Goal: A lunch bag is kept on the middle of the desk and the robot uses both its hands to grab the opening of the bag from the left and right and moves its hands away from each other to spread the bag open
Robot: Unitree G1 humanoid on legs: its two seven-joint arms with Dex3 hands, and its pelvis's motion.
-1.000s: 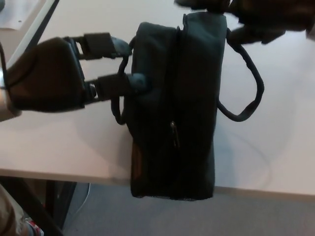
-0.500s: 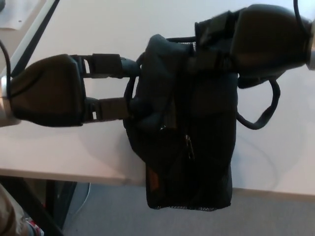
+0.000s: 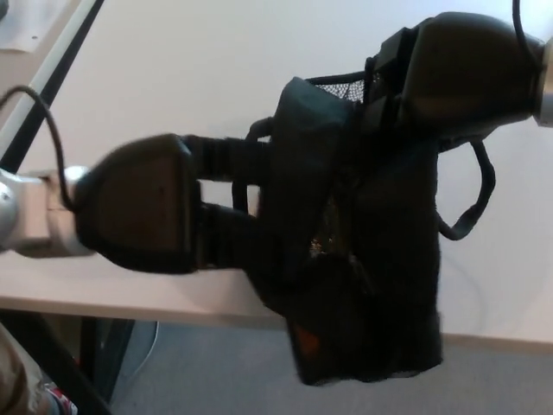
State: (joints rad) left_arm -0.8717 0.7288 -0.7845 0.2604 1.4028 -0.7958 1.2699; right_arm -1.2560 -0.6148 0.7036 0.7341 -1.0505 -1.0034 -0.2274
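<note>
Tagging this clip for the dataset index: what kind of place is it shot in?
Probably an office or lab room. A plain pale desk on dark legs stands over grey carpet-like floor, with a thin cable hanging below the desk edge. A black lunch bag sits on the desk.

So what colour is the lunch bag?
Black lunch bag, with a mesh panel at the top; head view.

Lunch bag [image 3: 363, 259] sits mid-desk [image 3: 173, 78], hanging over the near edge — left hand [image 3: 143, 216] on its left side, right hand [image 3: 458, 73] at its top right.
</note>
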